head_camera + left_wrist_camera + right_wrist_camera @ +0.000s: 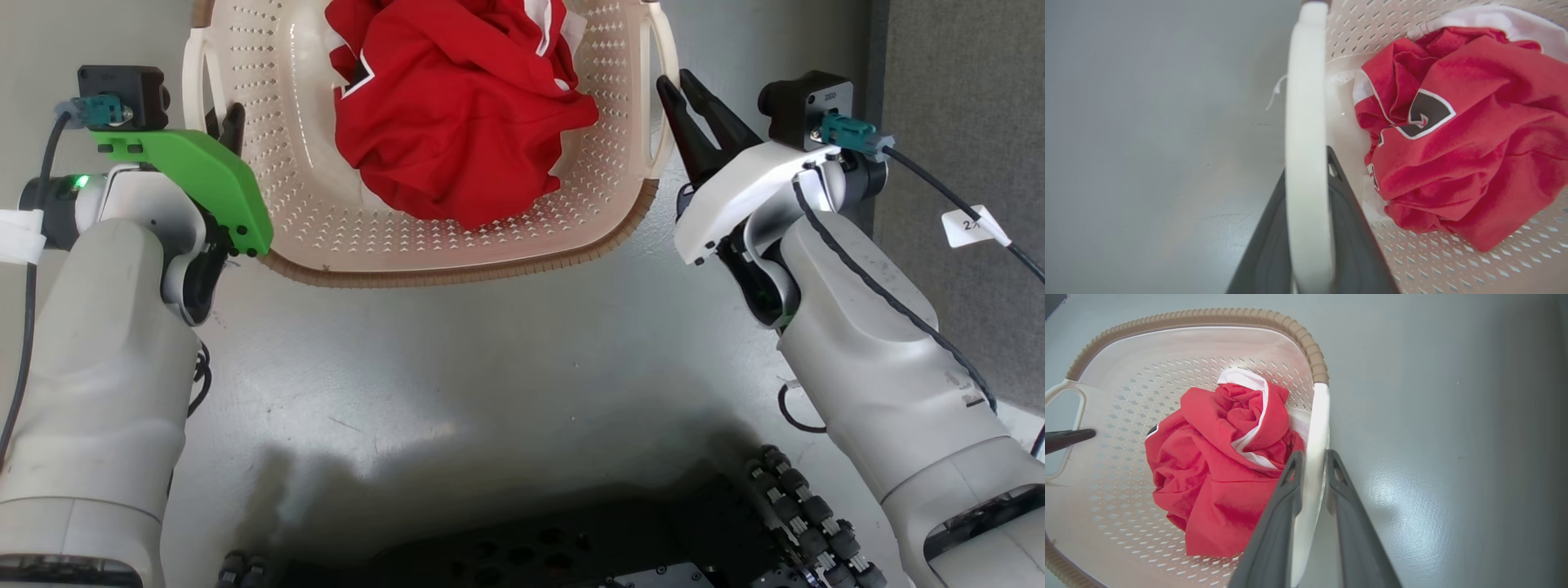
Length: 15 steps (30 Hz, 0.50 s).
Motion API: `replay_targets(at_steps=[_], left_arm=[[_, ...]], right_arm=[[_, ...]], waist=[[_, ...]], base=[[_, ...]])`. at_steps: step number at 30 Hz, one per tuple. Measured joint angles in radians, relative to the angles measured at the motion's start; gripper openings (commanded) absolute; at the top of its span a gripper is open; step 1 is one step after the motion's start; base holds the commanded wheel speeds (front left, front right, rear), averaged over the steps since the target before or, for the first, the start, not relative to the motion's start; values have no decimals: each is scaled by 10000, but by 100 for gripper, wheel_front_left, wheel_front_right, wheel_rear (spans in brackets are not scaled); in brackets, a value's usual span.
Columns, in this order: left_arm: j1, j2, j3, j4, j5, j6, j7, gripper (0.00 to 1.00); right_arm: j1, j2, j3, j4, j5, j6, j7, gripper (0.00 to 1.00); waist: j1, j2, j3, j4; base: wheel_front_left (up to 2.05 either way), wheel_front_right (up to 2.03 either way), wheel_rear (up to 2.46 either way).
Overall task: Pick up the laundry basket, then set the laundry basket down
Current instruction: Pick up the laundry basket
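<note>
The laundry basket [457,273] is cream-white and perforated with a brown rim, and sits at the top middle of the head view. A crumpled red garment [457,114] with white trim lies inside it. My left gripper [229,122] is at the basket's left handle. In the left wrist view the white handle [1306,102] runs between the two dark fingers of that gripper [1306,163], which press against it. My right gripper [682,86] is at the right handle. Its fingers [1314,454] close on either side of the white handle [1316,416]. The garment [1216,482] lies just beside them.
Smooth grey floor [490,367] surrounds the basket. My dark wheeled base [571,555] fills the bottom edge of the head view. A darker grey textured surface [963,163] runs along the right side. A cable with a white tag [971,224] hangs from the right wrist.
</note>
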Motion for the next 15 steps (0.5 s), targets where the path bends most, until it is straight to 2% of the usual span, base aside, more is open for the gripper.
replay_targets(at_steps=[15], left_arm=[[-374, -320, -385, 1384, -531, -58, -36, 0]], right_arm=[[-550, 21, 364, 1325, 575, 232, 88, 0]], waist=[[0, 0, -399, 57]], base=[[0, 0, 0]])
